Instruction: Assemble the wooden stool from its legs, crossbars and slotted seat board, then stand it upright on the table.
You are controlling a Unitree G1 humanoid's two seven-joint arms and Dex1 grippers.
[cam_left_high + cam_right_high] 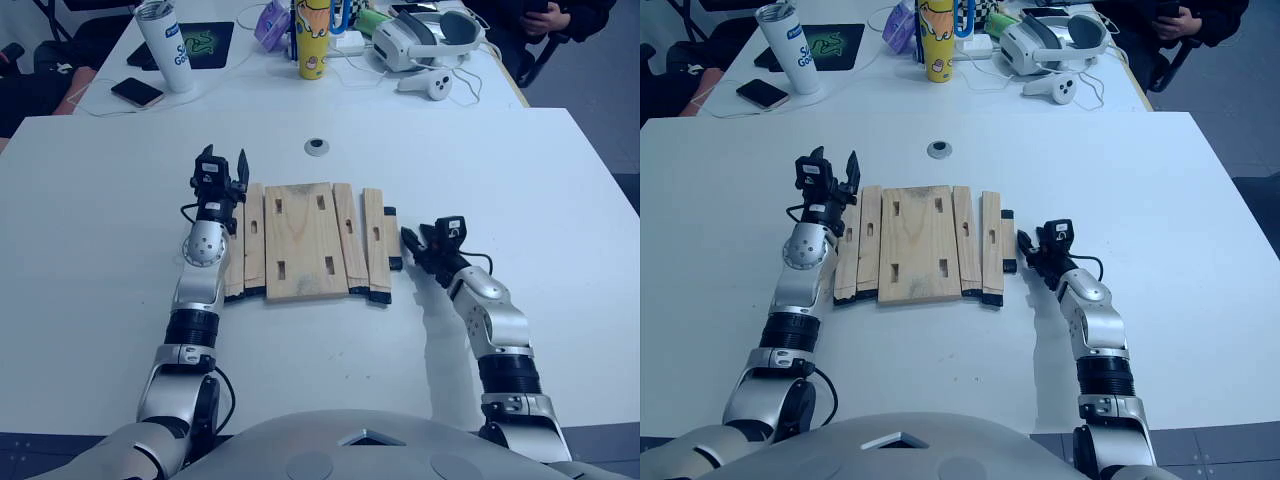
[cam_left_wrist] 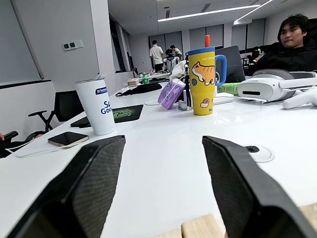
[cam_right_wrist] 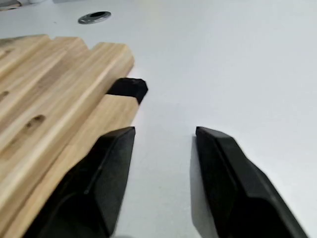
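Observation:
The slotted seat board (image 1: 305,240) lies flat at the table's middle. Two wooden bars (image 1: 254,238) lie along its left side, and three more bars (image 1: 375,240) with black end caps along its right. My left gripper (image 1: 225,158) is open over the far ends of the left bars, holding nothing; in the left wrist view its fingers (image 2: 94,183) stand wide apart above the wood. My right gripper (image 1: 418,238) is open low over the table just right of the outermost bar (image 3: 74,148), and one finger (image 3: 106,168) almost touches that bar's edge.
A round cable grommet (image 1: 317,147) sits in the table beyond the board. On the table behind stand a white tumbler (image 1: 166,45), a phone (image 1: 137,92), a yellow mug (image 1: 313,38), a headset (image 1: 425,40) and a controller (image 1: 430,83). Bare white tabletop (image 1: 540,180) surrounds the parts.

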